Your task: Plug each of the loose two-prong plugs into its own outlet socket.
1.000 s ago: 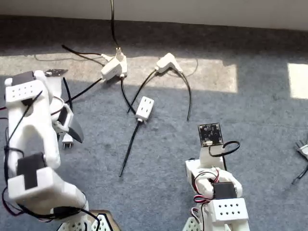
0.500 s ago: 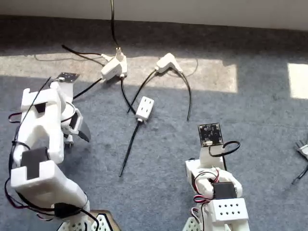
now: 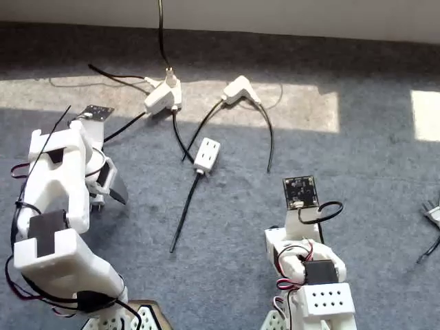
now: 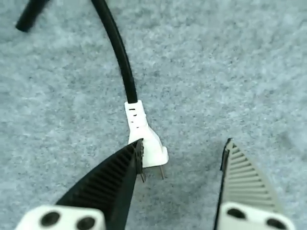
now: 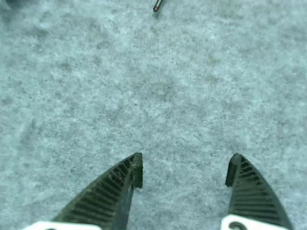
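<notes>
- One plug [image 3: 433, 212] at the right edge of the high view is cut off by the frame.
- Most of the second plug [image 4: 146, 143] is hidden by the left arm at middle left of the high view.
- It is white with two short metal prongs and a black cord [image 4: 120, 52], and lies flat on grey carpet [image 4: 240, 57].
- The left tool [image 4: 183, 148] is spread. Its dark finger overlaps the second plug's side, contact unclear, and the pale finger stands well apart.
- The right tool [image 5: 185, 167], at lower centre of the high view, is spread over bare carpet, with a cable end [image 5: 157, 5] beyond it.
- A white socket [image 3: 206, 155] lies at centre with its slots up. Two white blocks [image 3: 163, 96] with black cords lie above it.
</notes>
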### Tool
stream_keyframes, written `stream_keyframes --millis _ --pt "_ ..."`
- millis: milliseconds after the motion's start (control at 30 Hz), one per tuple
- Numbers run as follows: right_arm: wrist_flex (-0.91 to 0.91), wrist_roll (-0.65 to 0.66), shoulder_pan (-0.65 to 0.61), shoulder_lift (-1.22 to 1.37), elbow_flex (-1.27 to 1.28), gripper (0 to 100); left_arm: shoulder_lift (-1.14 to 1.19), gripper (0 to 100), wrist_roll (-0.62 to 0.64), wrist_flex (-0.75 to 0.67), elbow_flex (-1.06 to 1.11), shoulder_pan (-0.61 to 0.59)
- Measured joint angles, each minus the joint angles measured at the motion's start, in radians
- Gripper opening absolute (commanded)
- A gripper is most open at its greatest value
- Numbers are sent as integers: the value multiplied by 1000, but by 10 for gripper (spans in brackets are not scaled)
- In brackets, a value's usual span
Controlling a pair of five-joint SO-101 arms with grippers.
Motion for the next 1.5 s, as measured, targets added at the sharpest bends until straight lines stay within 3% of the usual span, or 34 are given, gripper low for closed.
stream_keyframes --millis 267,467,700,833,1200,1367,1500 --pt "0 0 0 0 0 278 11 274 -69 -60 40 -103" --pt "0 0 0 0 0 278 12 272 -72 -60 38 -115" --pt "0 0 0 0 0 278 12 120 -72 -60 38 -114" --pt "0 0 -2 0 0 278 12 87 -71 -52 35 -109" --pt "0 0 0 0 0 278 18 91 -72 -52 -6 -110" --pt "0 0 0 0 0 278 18 228 -74 -68 -8 -112" --pt "0 0 0 0 0 278 18 221 -77 -80 -15 -127"
